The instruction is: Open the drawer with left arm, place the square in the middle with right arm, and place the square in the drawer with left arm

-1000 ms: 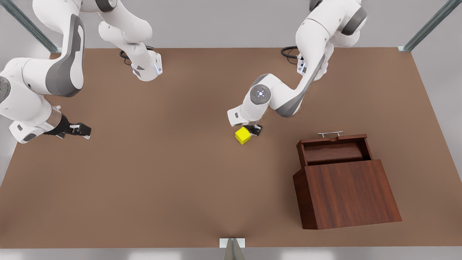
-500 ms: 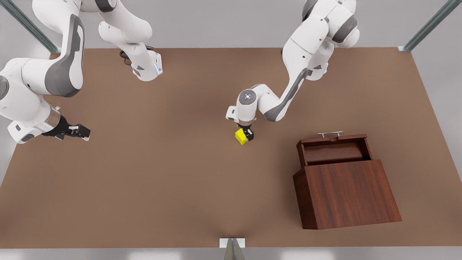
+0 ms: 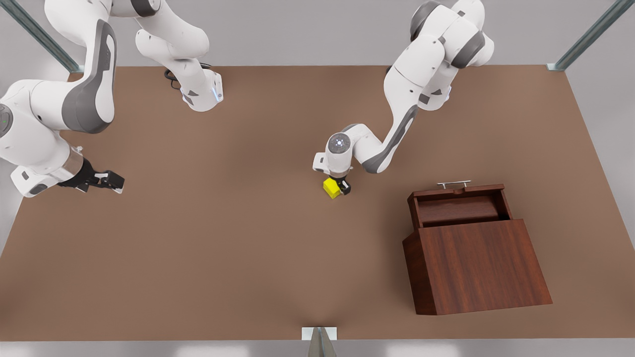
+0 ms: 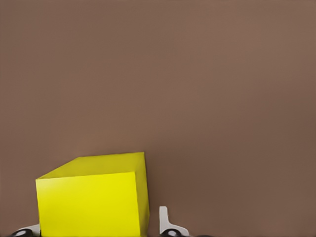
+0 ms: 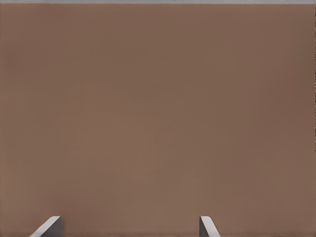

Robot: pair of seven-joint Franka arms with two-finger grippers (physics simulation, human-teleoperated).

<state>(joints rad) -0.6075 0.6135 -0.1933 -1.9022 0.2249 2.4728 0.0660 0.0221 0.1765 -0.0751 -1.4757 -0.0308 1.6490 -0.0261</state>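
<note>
Left wrist view: we see the square (image 4: 93, 200) between the left gripper (image 4: 98, 231) fingers, which flank it closely; firm contact we cannot confirm. It rests on the middle (image 3: 278, 213). The drawer (image 3: 459, 206) stands open toward the front view's right. The right gripper (image 3: 101, 181) waits far off, spread and empty.

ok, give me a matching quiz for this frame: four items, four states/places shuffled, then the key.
Items
1. small bright yellow cube
2. shallow reddish-brown wooden drawer with silver bar handle
3. left gripper
4. right gripper

States
A. open over bare brown tabletop, waiting at the front view's left edge
B. pulled out of its cabinet, nothing inside
C. resting mid-table between two fingers
D. fingers straddling the cube, down at the table

Pairs: 1-C, 2-B, 3-D, 4-A
</note>
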